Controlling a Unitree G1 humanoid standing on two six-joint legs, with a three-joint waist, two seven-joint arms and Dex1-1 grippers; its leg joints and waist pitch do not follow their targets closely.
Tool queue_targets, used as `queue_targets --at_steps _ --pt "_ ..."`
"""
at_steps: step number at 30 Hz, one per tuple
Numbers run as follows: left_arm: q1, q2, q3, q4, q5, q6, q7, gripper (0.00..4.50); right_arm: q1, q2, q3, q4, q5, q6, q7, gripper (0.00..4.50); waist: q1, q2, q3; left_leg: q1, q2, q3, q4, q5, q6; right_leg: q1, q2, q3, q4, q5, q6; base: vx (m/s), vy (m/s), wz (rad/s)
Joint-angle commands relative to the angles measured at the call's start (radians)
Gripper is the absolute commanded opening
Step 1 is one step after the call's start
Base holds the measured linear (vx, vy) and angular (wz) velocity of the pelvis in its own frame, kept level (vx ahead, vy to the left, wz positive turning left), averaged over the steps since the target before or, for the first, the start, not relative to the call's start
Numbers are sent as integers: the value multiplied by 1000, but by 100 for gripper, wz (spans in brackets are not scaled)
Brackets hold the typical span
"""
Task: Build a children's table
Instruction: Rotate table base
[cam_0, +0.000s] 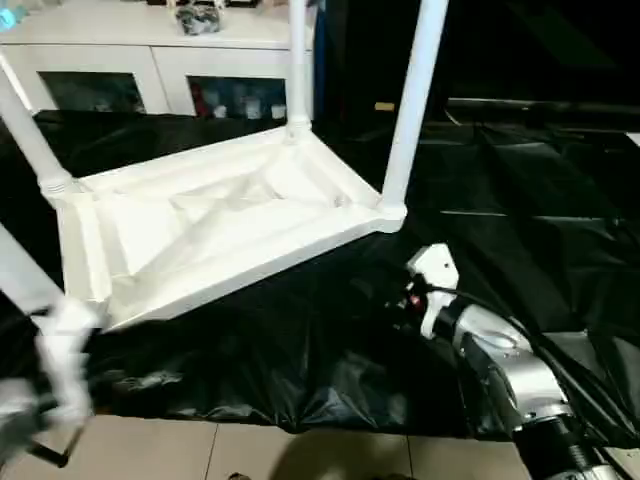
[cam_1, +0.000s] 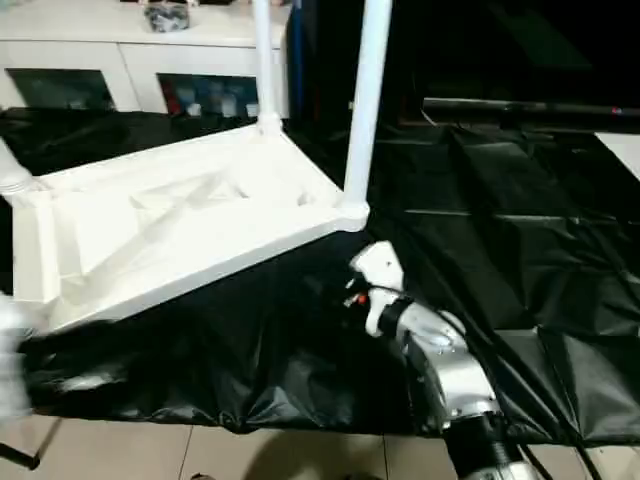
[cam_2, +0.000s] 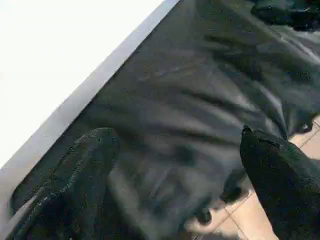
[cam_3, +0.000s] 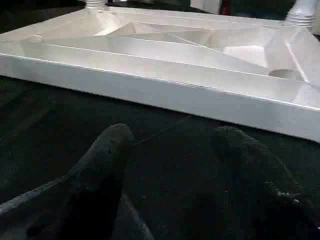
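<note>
The children's table (cam_0: 215, 225) lies upside down on the black sheet (cam_0: 330, 340), its ribbed underside up, with legs standing in its corner sockets. The right gripper (cam_3: 167, 150), fingers parted and holding nothing, hovers just short of the top's near rim. The left gripper (cam_2: 175, 165) is spread wide and empty, with the white rim off to one side of its fingers. The risk lies in a careless approach: a nudge against the rim could slide the top on the slippery sheet or tip a loosely seated leg (cam_0: 410, 110).
</note>
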Motion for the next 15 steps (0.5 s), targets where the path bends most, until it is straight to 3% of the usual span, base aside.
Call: queue_targets --at_steps 1,3,4,6,7,8,9,10,11,12,13,14,15 --pt "7 32 51 26 -7 25 -32 442 6 -10 2 -26 8 17 12 297 -7 20 -31 42 9 -22 -95 -645 -36 6 -28 16 -108 -683 -45 0 0 0" --pt "13 69 87 58 -1 36 -41 442 9 -12 -1 -33 4 26 13 297 -4 20 -29 48 9 -22 -97 -666 -38 3 -26 15 -113 -677 -44 0 0 0" --pt "12 71 89 61 0 36 -41 442 8 -12 -1 -33 3 27 13 297 -7 22 -23 56 8 -22 -95 -697 -40 -2 -23 7 -122 -700 -38 0 0 0" --pt "-5 113 134 127 27 7 -32 442 7 -15 -4 -31 -6 35 -1 297 -15 26 -12 63 9 -27 -105 -764 -40 6 -12 -21 -135 -735 -13 0 0 0" --pt "-8 117 139 136 31 2 -30 442 7 -15 -5 -30 -8 36 -3 297 -19 35 -3 65 17 -27 -127 -823 -40 26 5 -54 -138 -710 -8 0 0 0" --pt "-40 133 152 189 53 -49 -14 442 2 -12 -8 -22 -17 42 -26 297 5 61 -3 3 52 -23 -199 -891 -49 109 11 -53 8 -520 -53 -92 -12 -1" --pt "-57 131 154 205 56 -65 -6 442 -1 -10 -10 -16 -22 44 -37 297 45 67 1 -67 73 -1 -255 -963 -67 159 13 -44 138 -379 -73 -92 -12 -1" --pt "-92 129 157 237 62 -99 8 442 -8 -5 -15 -4 -31 49 -58 297 99 61 -8 -86 43 85 -262 -925 -61 148 35 -31 186 -332 -64 -81 -37 6" --pt "-112 122 156 249 64 -120 14 442 -13 -1 -19 5 -39 46 -73 297 80 -31 -37 62 17 57 -104 -621 -79 37 -39 59 43 -811 25 83 -124 4" --pt "-135 109 153 256 63 -145 17 442 -18 4 -25 17 -44 41 -89 297 72 -65 -23 116 -11 22 70 -393 -38 -64 -111 79 -115 -1080 29 83 -124 4" --pt "-169 81 147 256 50 -166 24 442 -26 12 -34 35 -52 43 -118 297 92 -33 -20 14 -31 -61 66 -72 27 44 -156 170 -113 -1050 -27 130 -83 -13" --pt "-198 53 143 253 34 -179 29 442 -34 19 -42 50 -59 45 -143 297 122 -7 -34 18 8 -55 -19 -68 -2 63 -105 119 -61 -734 -75 0 0 0" --pt "-221 22 140 243 5 -173 28 442 -40 28 -50 63 -60 44 -162 297 127 21 -54 84 24 -34 -40 -133 -28 10 -32 83 -11 -349 -145 0 0 0"
